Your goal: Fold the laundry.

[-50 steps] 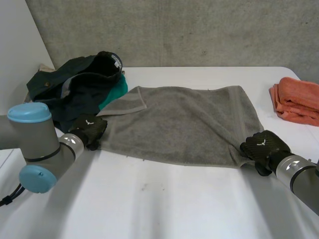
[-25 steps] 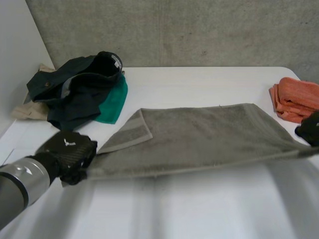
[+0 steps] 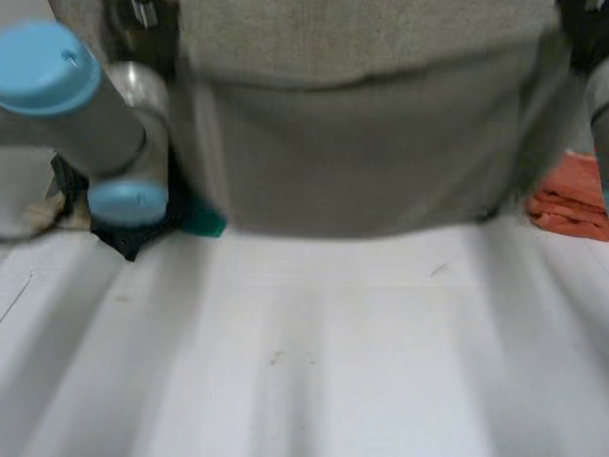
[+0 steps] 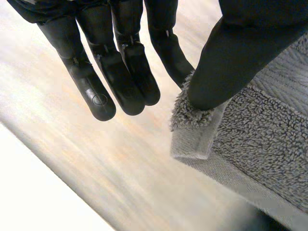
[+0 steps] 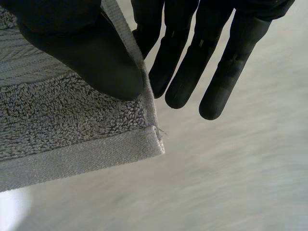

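Note:
A grey towel [image 3: 362,143] hangs stretched between my two hands above the white table [image 3: 304,352], with its lower edge off the tabletop. In the left wrist view my left hand [image 4: 120,72] pinches one corner of the towel [image 4: 260,139] between thumb and straight fingers. My right hand [image 5: 192,62] pinches the other corner of the towel [image 5: 57,125] the same way. The left arm [image 3: 105,114] rises at the left of the head view, and the right hand [image 3: 579,29] is at the towel's top right.
A folded orange cloth [image 3: 571,195] lies at the right of the table, partly behind the towel. A green cloth [image 3: 202,221] and a dark garment [image 3: 124,238] peek out at the left, behind the left arm.
Both hands have risen with the towel's near corners. The towel has left the table and now hangs spread close in front of the head camera.

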Motion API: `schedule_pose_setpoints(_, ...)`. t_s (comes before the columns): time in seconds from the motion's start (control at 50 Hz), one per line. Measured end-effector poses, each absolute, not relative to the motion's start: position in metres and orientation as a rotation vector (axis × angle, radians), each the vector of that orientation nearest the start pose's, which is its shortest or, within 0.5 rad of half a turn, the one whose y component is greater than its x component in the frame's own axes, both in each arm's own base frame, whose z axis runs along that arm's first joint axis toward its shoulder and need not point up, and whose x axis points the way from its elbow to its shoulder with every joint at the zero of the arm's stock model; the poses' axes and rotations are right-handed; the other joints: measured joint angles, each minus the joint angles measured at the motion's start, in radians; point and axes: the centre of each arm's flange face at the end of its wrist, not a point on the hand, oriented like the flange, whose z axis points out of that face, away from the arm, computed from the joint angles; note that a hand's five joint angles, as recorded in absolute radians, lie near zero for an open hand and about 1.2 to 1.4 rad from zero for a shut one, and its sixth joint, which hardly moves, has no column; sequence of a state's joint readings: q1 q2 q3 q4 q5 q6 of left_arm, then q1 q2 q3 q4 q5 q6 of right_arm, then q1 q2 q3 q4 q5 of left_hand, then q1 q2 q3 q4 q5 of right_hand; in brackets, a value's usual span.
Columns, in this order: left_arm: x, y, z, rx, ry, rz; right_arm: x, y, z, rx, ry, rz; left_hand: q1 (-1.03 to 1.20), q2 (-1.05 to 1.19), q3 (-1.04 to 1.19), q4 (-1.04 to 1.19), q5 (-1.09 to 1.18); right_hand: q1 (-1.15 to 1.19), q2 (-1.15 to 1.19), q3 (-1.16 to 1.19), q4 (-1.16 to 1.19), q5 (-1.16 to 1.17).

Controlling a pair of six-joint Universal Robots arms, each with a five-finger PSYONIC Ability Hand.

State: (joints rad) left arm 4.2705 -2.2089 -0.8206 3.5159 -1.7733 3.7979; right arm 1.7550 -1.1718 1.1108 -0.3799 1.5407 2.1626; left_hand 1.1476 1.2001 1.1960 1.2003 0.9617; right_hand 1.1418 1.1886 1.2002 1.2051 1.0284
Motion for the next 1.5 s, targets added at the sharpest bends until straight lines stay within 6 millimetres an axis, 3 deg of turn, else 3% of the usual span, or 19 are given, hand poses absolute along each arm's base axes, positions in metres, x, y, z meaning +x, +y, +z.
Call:
schedule_pose_setpoints(0.06,-0.306,-0.382,0.379,0.449,1.178,-2.578,0.214,-0.396,0.379,0.701,-0.993,2.177,0.0,0.0,0.0,0.0,0.008,0.0,0.0,0.0,0.0,0.0)
schedule_pose_setpoints(0.1,-0.306,-0.38,0.391,0.419,1.113,-2.62,0.215,-0.395,0.385,0.678,-0.95,2.208,0.0,0.0,0.0,0.0,0.016,0.002,0.0,0.0,0.0,0.0)
schedule_pose_setpoints(0.16,-0.307,-0.379,0.386,0.428,1.121,-2.62,0.216,-0.396,0.382,0.679,-0.949,2.22,0.0,0.0,0.0,0.0,0.019,0.002,0.0,0.0,0.0,0.0)
schedule_pose_setpoints(0.3,-0.305,-0.379,0.327,0.553,1.349,-2.499,0.217,-0.398,0.346,0.755,-1.106,2.191,0.0,0.0,0.0,0.0,0.019,0.002,0.0,0.0,0.0,0.0)
schedule_pose_setpoints(0.4,-0.3,-0.372,0.273,0.647,1.542,-2.382,0.216,-0.4,0.3,0.827,-1.3,2.141,0.0,0.0,0.0,0.0,0.019,0.002,0.0,0.0,0.0,0.0)
schedule_pose_setpoints(0.44,-0.298,-0.365,0.246,0.697,1.637,-2.313,0.215,-0.398,0.271,0.876,-1.419,2.094,0.0,0.0,0.001,0.0,0.019,0.002,0.0,0.0,0.0,0.0)
schedule_pose_setpoints(0.54,-0.292,-0.346,0.202,0.788,1.782,-2.187,0.211,-0.387,0.224,0.976,-1.627,1.977,0.0,0.0,0.001,0.0,0.019,0.002,0.0,0.0,0.0,0.0)
schedule_pose_setpoints(0.64,-0.278,-0.311,0.169,0.895,1.928,-2.021,0.198,-0.361,0.182,1.106,-1.871,1.752,0.0,0.001,0.001,0.0,0.019,0.002,0.0,0.0,0.0,0.0)
schedule_pose_setpoints(0.72,-0.262,-0.275,0.16,0.975,2.03,-1.879,0.183,-0.329,0.169,1.218,-2.033,1.519,0.0,0.001,0.001,0.0,0.019,0.002,0.0,0.0,0.0,0.0)
schedule_pose_setpoints(0.84,-0.238,-0.225,0.158,1.069,2.162,-1.675,0.157,-0.283,0.169,1.361,-2.164,1.198,0.0,0.001,0.001,0.0,0.019,0.002,0.0,0.0,0.0,0.0)
schedule_pose_setpoints(0.86,-0.231,-0.208,0.158,1.1,2.207,-1.597,0.148,-0.268,0.17,1.407,-2.183,1.099,0.0,0.001,0.001,0.0,0.019,0.002,0.0,0.0,0.0,0.0)
schedule_pose_setpoints(0.96,-0.216,-0.173,0.155,1.178,2.299,-1.413,0.132,-0.242,0.172,1.499,-2.167,0.933,0.0,0.001,0.001,0.0,0.019,0.002,0.0,0.0,0.0,0.0)
schedule_pose_setpoints(1.06,-0.211,-0.15,0.152,1.253,2.347,-1.287,0.127,-0.229,0.171,1.536,-2.142,0.881,0.0,0.001,0.001,0.0,0.019,0.002,0.0,0.0,0.0,0.0)
schedule_pose_setpoints(1.14,-0.214,-0.15,0.153,1.275,2.344,-1.285,0.126,-0.23,0.171,1.53,-2.125,0.896,0.0,0.001,0.001,0.0,0.019,0.002,0.0,0.0,0.0,0.0)
schedule_pose_setpoints(1.22,-0.225,-0.166,0.156,1.26,2.316,-1.355,0.127,-0.243,0.173,1.49,-2.074,0.97,0.0,0.001,0.001,0.0,0.019,0.002,0.0,0.0,0.0,0.0)
schedule_pose_setpoints(1.42,-0.27,-0.252,0.176,1.063,2.082,-1.798,0.146,-0.321,0.173,1.275,-1.836,1.365,0.0,0.001,0.001,0.0,0.019,0.002,0.0,0.0,0.0,0.0)
schedule_pose_setpoints(1.48,-0.27,-0.252,0.176,1.063,2.082,-1.798,0.146,-0.321,0.173,1.275,-1.836,1.365,0.0,0.001,0.001,0.0,0.019,0.002,0.0,0.0,0.0,0.0)
schedule_pose_setpoints(1.5,-0.286,-0.288,0.178,0.946,1.958,-1.956,0.16,-0.354,0.162,1.228,-1.739,1.492,0.0,0.001,0.001,0.001,0.019,0.002,0.0,0.0,0.0,0.0)
